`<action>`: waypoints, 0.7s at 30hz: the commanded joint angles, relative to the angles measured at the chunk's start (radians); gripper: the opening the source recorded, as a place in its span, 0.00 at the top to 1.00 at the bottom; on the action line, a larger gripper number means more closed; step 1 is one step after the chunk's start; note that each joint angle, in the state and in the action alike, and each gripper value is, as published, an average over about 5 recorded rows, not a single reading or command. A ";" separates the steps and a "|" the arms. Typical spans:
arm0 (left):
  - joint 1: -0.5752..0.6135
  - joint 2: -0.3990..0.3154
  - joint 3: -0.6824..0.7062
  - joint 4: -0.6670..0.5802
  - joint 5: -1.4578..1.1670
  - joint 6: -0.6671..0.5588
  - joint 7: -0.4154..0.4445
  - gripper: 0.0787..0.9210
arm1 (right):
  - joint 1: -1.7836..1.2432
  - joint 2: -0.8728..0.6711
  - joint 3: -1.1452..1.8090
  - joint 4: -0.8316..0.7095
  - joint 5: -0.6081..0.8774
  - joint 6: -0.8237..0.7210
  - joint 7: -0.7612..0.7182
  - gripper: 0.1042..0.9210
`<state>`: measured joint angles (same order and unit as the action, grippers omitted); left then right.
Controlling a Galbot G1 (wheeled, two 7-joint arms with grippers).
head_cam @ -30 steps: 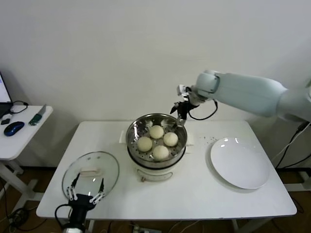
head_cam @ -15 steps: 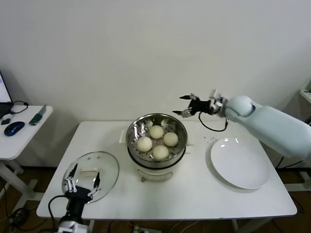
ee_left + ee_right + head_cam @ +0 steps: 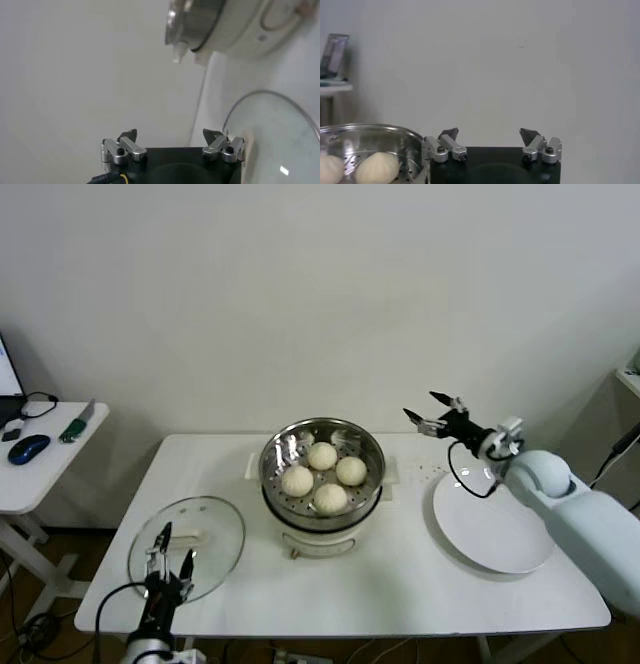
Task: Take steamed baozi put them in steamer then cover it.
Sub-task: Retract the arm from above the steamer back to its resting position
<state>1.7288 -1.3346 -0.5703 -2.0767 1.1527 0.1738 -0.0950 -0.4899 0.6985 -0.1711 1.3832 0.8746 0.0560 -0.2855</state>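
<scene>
The steamer (image 3: 322,446), a shiny steel basket on a cream pot base, stands mid-table with several cream-white baozi (image 3: 331,498) inside. The cover (image 3: 210,529), a clear glass lid with a cream bar handle, lies flat on the table at the front left. My left gripper (image 3: 172,546) hovers open over the lid's near edge; its wrist view shows the lid's rim (image 3: 280,135) and the pot base (image 3: 235,25) beyond its empty jaws (image 3: 169,134). My right gripper (image 3: 420,406) hangs open and empty in the air to the right of the steamer, whose rim (image 3: 370,131) and a baozi (image 3: 377,167) show beside it.
A flat white plate (image 3: 492,519) lies bare at the table's right, under my right forearm. A low side table (image 3: 40,474) to the left holds a blue mouse (image 3: 28,448) and small tools. The wall runs close behind the table.
My right arm has swung away from the steamer's back rim to the right and risen slightly over the plate. My left gripper has turned and shifted slightly at the lid's front edge.
</scene>
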 commanded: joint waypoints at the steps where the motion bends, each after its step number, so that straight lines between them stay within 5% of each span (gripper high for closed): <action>1: -0.069 0.043 0.033 0.147 0.311 0.106 -0.008 0.12 | -0.579 0.102 0.597 0.131 -0.092 0.027 0.065 0.12; 21: -0.344 0.059 0.040 0.488 0.207 0.057 -0.039 0.12 | -0.806 0.199 0.781 0.165 -0.222 0.059 -0.002 0.12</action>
<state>1.5238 -1.2851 -0.5377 -1.7622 1.3505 0.2238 -0.1180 -1.1437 0.8589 0.4771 1.5190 0.7109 0.1014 -0.2760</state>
